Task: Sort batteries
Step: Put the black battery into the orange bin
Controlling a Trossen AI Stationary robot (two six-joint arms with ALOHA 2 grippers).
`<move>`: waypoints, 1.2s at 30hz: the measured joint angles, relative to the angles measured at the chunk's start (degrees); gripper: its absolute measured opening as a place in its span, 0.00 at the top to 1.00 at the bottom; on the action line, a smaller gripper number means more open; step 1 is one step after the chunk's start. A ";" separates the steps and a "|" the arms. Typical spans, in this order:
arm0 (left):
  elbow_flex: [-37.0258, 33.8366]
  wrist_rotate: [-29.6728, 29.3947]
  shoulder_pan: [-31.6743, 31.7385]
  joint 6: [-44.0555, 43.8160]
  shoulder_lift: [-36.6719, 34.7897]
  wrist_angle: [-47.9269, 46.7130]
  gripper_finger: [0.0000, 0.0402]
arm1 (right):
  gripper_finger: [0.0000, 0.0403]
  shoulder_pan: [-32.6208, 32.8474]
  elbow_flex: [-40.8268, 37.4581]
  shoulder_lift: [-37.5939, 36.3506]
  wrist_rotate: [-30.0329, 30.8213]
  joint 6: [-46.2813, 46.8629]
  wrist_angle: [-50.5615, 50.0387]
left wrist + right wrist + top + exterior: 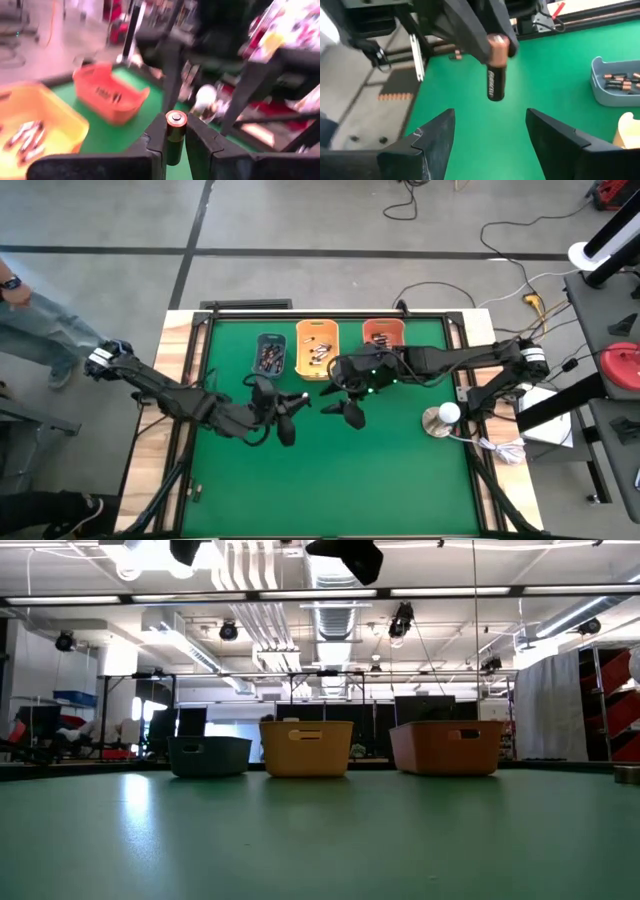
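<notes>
- Battery [176, 136], copper-topped with a dark body, pinched between the left fingers [156, 137]; seen end-on in the left wrist view, side-on in the right wrist view, hanging above the green tabletop [555, 75].
- Too small to make out in the high view; there only the left gripper [287, 412] and right gripper [349, 410], near each other mid-tabletop.
- Right fingers [432, 135] spread wide and empty, just short of the battery.
- More batteries [270, 357] lying in the grey-blue bin [259, 360], the yellow bin [301, 350] and the orange bin [382, 327], side by side along the far edge.
- Low view: bins, contents hidden behind their walls, gripper tips just in sight at the top edge.
</notes>
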 joint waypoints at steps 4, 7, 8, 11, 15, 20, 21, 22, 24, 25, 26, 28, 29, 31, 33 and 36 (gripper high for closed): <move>0.00 -0.48 0.27 8.61 -0.37 10.49 0.93 | 0.44 0.00 1.23 0.05 -0.02 3.94 1.76; 0.00 -0.48 0.93 13.29 -0.15 16.82 0.93 | 0.46 0.15 2.24 0.16 0.00 4.15 3.17; 0.00 -0.46 1.10 14.55 -0.01 18.41 0.93 | 0.47 0.21 2.54 0.16 -0.02 4.15 3.64; 0.00 0.16 1.76 15.97 0.73 20.82 0.93 | 0.51 0.24 3.73 0.16 0.03 4.08 4.26; 0.02 0.73 1.93 15.55 1.33 21.23 0.93 | 0.59 0.10 4.66 0.16 0.00 2.99 4.26; 0.02 0.93 1.95 15.20 1.57 21.44 0.93 | 0.78 -0.07 4.80 0.16 0.20 1.69 4.01; 0.02 1.02 1.99 15.23 1.57 21.48 0.93 | 0.83 -0.14 4.80 0.16 0.31 1.40 3.94; 0.02 0.83 2.06 15.11 1.57 21.47 0.92 | 0.88 -0.23 4.80 0.16 0.27 1.18 3.96; 0.02 0.14 2.08 15.06 1.57 21.41 0.90 | 0.90 -0.48 4.80 0.16 0.20 0.90 4.03; 0.02 -0.31 2.08 15.09 1.48 21.01 0.89 | 0.90 -0.67 4.81 0.16 0.19 0.95 3.83; 0.02 -0.57 2.09 15.21 1.21 20.08 0.87 | 0.90 -0.97 4.99 0.16 0.13 1.03 3.11; 0.02 -1.24 2.10 15.16 0.20 17.90 0.81 | 0.90 -1.81 5.59 0.14 -0.08 1.07 0.18; 0.02 -1.34 2.10 14.55 -0.79 16.47 0.77 | 0.90 -2.42 6.09 -0.01 -0.12 1.07 -1.62; 0.10 -1.40 1.83 10.78 -2.93 11.15 0.70 | 0.90 -3.63 7.15 -0.21 -0.24 1.06 -4.99; 0.13 -1.15 1.13 3.93 -5.19 1.14 0.62 | 0.90 -4.95 7.89 -0.60 -0.20 1.07 -9.79; 0.13 3.27 -0.48 -9.49 -8.23 -16.16 0.52 | 0.90 -7.13 8.15 -1.26 -0.01 -0.31 -16.58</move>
